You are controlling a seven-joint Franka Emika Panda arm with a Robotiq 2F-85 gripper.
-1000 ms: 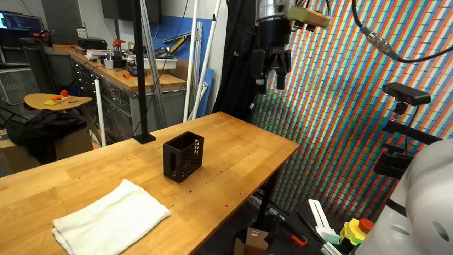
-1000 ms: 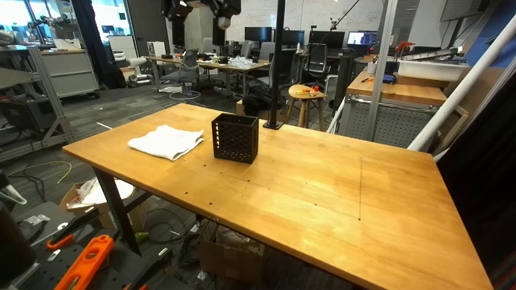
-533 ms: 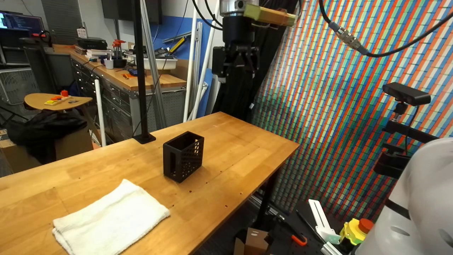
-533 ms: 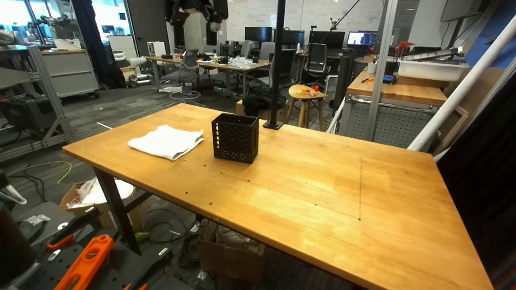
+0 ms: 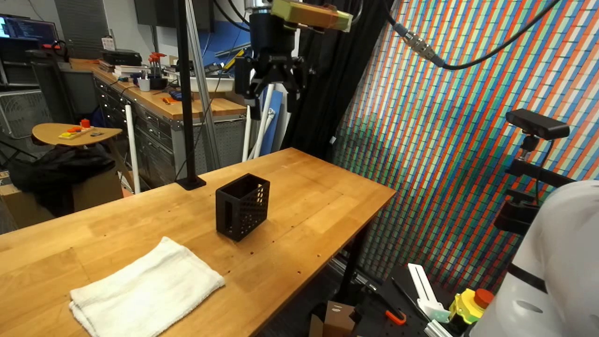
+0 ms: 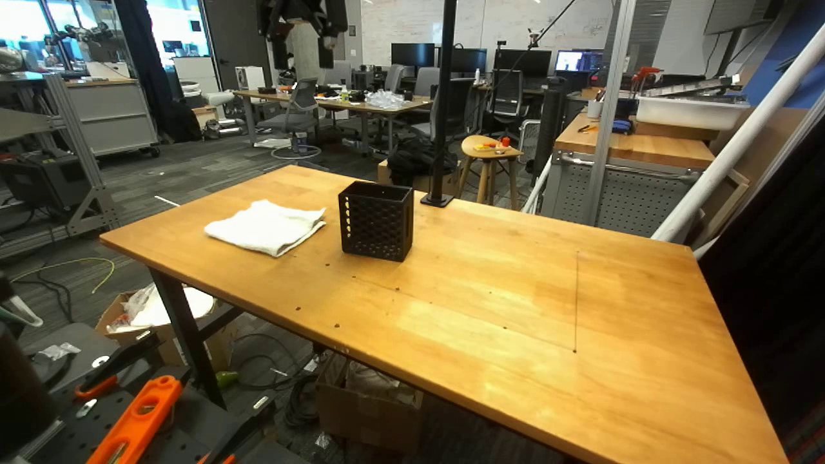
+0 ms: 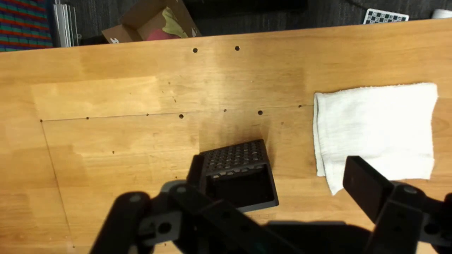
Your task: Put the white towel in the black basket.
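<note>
Black basket: upright on the wooden desk, top open, lattice side showing.
White towel: folded, flat on the desk, near the basket but apart from it.
Hand: cut off by the top edge, jaws apart and pointing down.
Black pole: base at the desk's far edge.

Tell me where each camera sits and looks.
An exterior view: raised beside the brown rectangular wooden table, looking slantwise down across it; black two-fingered gripper and white rounded arm show.
An exterior view: raised by a long table edge, looking across the black boxy lattice plastic basket; the gripper partly shows.
Wrist view: on the arm near the gripper, facing down at the table; both fingers show.
Both exterior views share table, basket, gripper and white folded cloth towel.
</note>
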